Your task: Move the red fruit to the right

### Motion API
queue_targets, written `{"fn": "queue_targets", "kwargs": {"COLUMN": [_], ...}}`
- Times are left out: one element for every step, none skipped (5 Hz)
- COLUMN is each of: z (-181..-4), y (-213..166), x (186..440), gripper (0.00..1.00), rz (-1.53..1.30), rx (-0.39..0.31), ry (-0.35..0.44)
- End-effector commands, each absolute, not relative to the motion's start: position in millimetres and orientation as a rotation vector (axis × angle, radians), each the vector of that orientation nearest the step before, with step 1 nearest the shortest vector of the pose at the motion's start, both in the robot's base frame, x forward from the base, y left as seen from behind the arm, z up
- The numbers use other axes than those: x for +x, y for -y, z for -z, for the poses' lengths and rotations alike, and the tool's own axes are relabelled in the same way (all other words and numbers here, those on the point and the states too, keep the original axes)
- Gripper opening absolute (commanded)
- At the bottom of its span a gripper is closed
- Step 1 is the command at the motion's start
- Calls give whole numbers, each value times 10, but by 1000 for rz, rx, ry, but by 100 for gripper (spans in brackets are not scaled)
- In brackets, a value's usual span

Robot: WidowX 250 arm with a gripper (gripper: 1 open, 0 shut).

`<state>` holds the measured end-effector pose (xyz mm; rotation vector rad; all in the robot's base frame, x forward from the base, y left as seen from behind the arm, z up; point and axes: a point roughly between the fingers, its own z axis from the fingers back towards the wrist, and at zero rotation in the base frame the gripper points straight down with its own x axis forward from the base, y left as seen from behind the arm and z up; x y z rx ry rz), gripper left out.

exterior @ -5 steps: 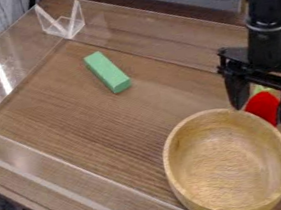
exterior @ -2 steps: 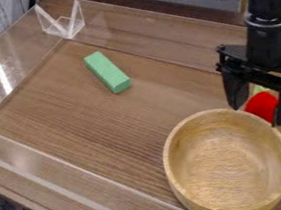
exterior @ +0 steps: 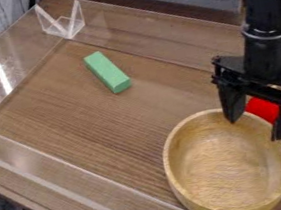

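**Red fruit sitting between spread fingers beside the bowl**

The end effector (exterior: 264,117) is pointing straight down over the right side of the wooden desk (exterior: 92,125), its dark fingers (exterior: 227,101) standing wide apart and gripping nothing. The red fruit (exterior: 261,109) is showing between those fingers, just past the far rim of the wooden bowl (exterior: 230,167); whether the fingers are touching it cannot be told from this angle, and its green top is not showing.

The wooden bowl is sitting at the near right of the desk, round and pale, and its inside is showing only bare wood grain. One finger of the end effector is overlapping the bowl's far rim in this view.

A green block (exterior: 107,71) is lying flat on the desk, well apart from the bowl and the fruit, toward the far left. A clear plastic wall (exterior: 37,160) is running along the left and near edges of the desk, and a small clear angled stand (exterior: 61,22) is sitting at the far left corner.

No brand, label or writing is readable on any of these things.
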<state>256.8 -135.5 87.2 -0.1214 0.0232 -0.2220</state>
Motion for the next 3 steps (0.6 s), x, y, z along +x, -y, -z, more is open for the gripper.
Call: {"fn": "queue_targets", "kwargs": {"z": [-1003,-931,-1003], "y": [1494,1552,1560], "x": [2555,2538,2600], "gripper": [100,100,100], "rz": [288,335,296], "rx": [-138,-138,-126], "ry": [41,44,55]}}
